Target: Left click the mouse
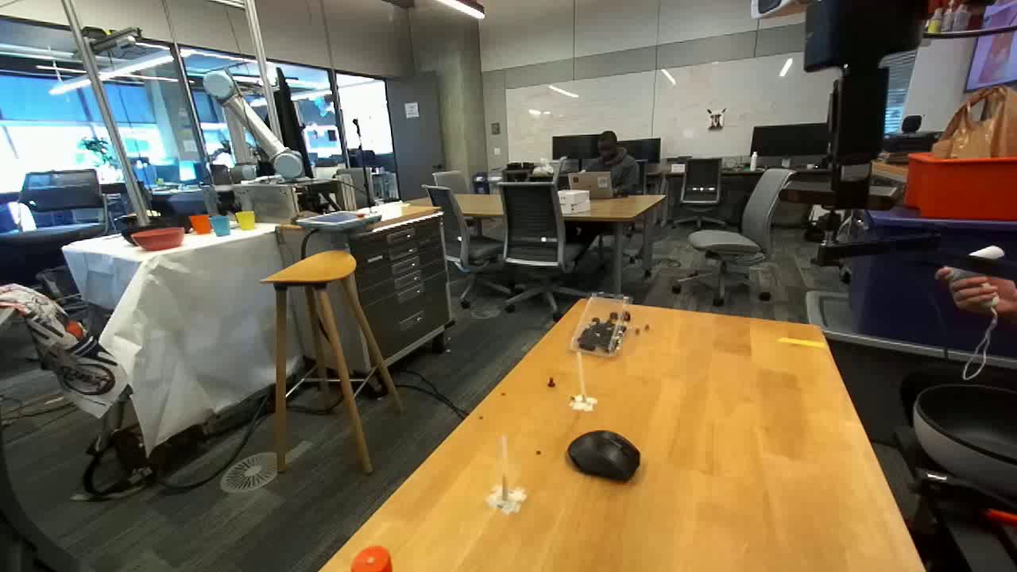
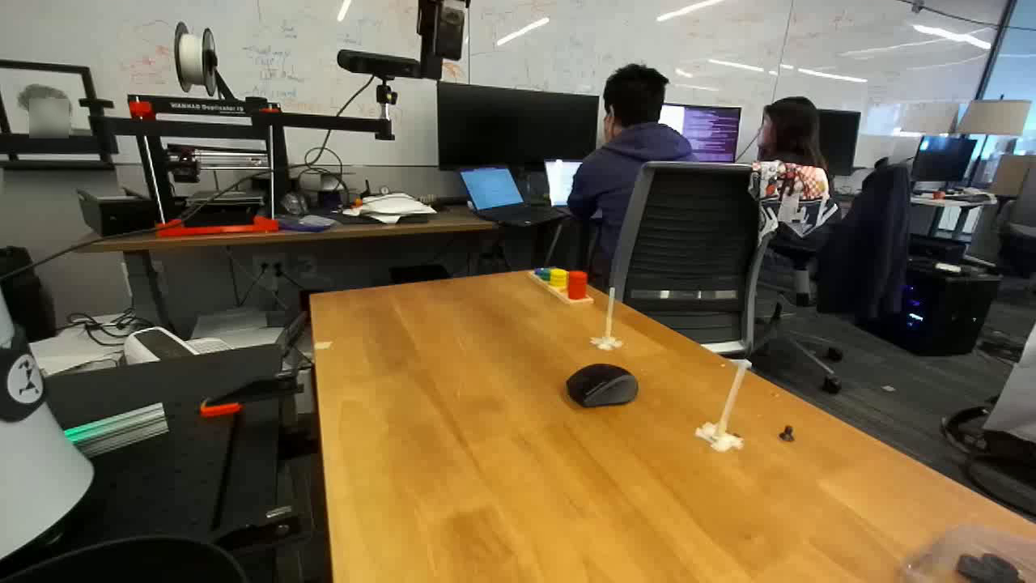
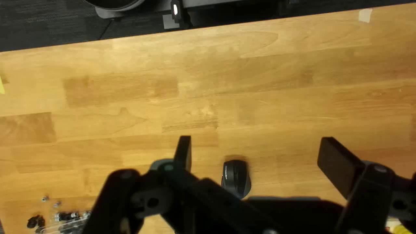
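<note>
The black, rounded mouse (image 1: 604, 455) lies on the wooden table (image 1: 739, 485). It also shows in an exterior view (image 2: 602, 385) and in the wrist view (image 3: 236, 175). My gripper (image 3: 255, 143) is open and empty in the wrist view, its two dark fingertips wide apart. The mouse appears small below the gripper, between the fingers and nearer the left one. There is a gap in height between gripper and table. A dark gripper link hides the lower left edge of the mouse there. I can make out the gripper in the exterior views.
Thin white upright posts (image 1: 582, 389) (image 1: 504, 477) stand on the table near the mouse. A clear tray (image 1: 624, 318) holds dark pieces at the far end. A colored block toy (image 2: 577, 285) stands at the opposite end. A person's hand (image 1: 985, 294) shows beyond the table.
</note>
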Motion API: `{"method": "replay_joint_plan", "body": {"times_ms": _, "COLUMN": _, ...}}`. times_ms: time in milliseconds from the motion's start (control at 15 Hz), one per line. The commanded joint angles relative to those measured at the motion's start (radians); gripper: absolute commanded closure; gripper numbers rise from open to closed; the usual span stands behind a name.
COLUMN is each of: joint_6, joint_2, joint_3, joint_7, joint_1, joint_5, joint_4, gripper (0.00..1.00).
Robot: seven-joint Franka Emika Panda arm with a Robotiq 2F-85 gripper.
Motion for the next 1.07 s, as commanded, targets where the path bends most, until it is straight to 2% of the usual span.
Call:
{"method": "replay_joint_plan", "body": {"times_ms": 0, "joint_6": -0.002, "joint_2": 0.001, "joint_3": -0.009, "joint_7": 0.003, "joint_1": 0.010, "joint_5": -0.004, "joint_4": 0.004, "gripper": 0.00}}
{"method": "replay_joint_plan", "body": {"times_ms": 533, "joint_6": 0.010, "joint_2": -0.003, "joint_3": -0.006, "joint_7": 0.011, "joint_1": 0.007, "joint_5": -0.012, "joint_4": 0.003, "gripper": 0.00}}
{"method": "replay_joint_plan", "body": {"times_ms": 667, "joint_6": 0.062, "joint_2": -0.001, "joint_3": 0.000, "joint_7": 0.026, "joint_1": -0.002, "joint_5": -0.042, "joint_4": -0.011, "gripper": 0.00}}
{"method": "replay_joint_plan", "body": {"times_ms": 867, "joint_6": 0.202, "joint_2": 0.028, "joint_3": 0.003, "joint_7": 0.042, "joint_1": -0.018, "joint_5": -0.136, "joint_4": -0.020, "gripper": 0.00}}
{"method": "replay_joint_plan", "body": {"times_ms": 933, "joint_6": 0.245, "joint_2": 0.042, "joint_3": 0.000, "joint_7": 0.046, "joint_1": -0.023, "joint_5": -0.158, "joint_4": -0.020, "gripper": 0.25}}
{"method": "replay_joint_plan", "body": {"times_ms": 1000, "joint_6": 0.301, "joint_2": 0.061, "joint_3": -0.003, "joint_7": 0.056, "joint_1": -0.030, "joint_5": -0.184, "joint_4": -0.023, "gripper": 0.27}}
